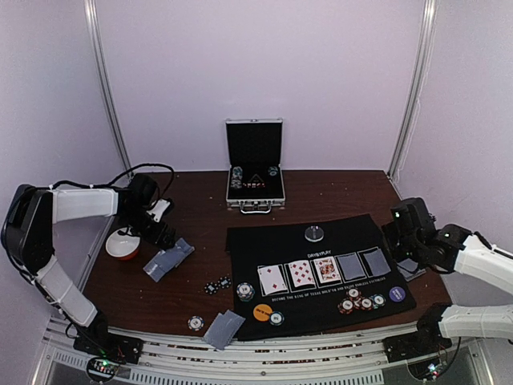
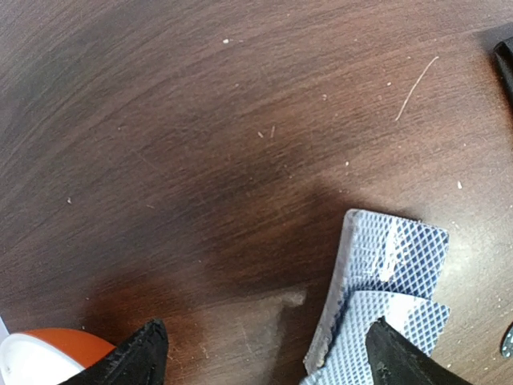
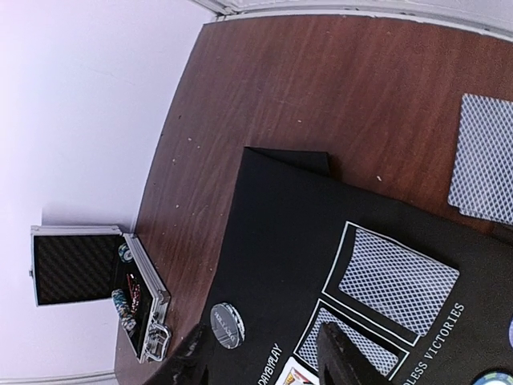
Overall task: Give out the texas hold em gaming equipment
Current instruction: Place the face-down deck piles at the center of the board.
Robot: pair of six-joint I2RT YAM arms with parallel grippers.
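My left gripper (image 1: 163, 233) is open and empty, low over bare wood (image 2: 268, 365). A loose pile of grey-blue-backed cards (image 1: 168, 259) lies just to its right, under its right finger (image 2: 401, 362) in the left wrist view (image 2: 393, 269). On the black mat (image 1: 321, 241) lie three face-up cards (image 1: 301, 273), two face-down cards (image 1: 362, 263), a silver-grey button (image 1: 314, 233), an orange button (image 1: 262, 312), a purple button (image 1: 397, 293) and poker chips (image 1: 357, 303). My right gripper (image 1: 401, 233) is open and empty at the mat's right edge (image 3: 264, 362).
The red-and-white round thing (image 1: 123, 245) sits left of my left gripper (image 2: 40, 357). The open silver case (image 1: 255, 164) stands at the back. Loose chips (image 1: 216, 285), one chip (image 1: 195, 322) and more cards (image 1: 224, 327) lie near the front. Two overlapping cards lie off the mat's right.
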